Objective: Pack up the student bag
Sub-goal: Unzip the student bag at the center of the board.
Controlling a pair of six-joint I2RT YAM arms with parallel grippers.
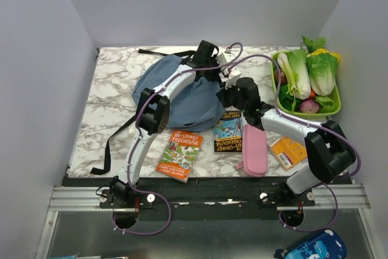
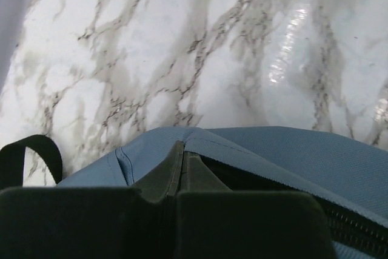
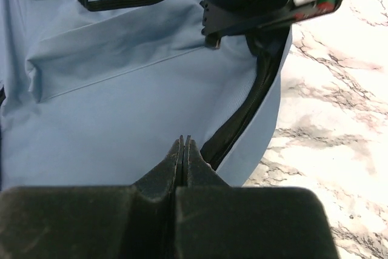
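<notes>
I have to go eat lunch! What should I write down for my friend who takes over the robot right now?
Left gripper: shut, pinching the far rim of the student bag.
Right gripper: shut at the bag's zipper edge; whether it grips fabric is unclear.
Bag: lying flat, zipper open on its right side.
Done: both arms are at the opening; nothing seen inside.
Left: Treehouse book, second book, pink pencil case and orange book lie outside the bag, probably yet to pack.
</notes>
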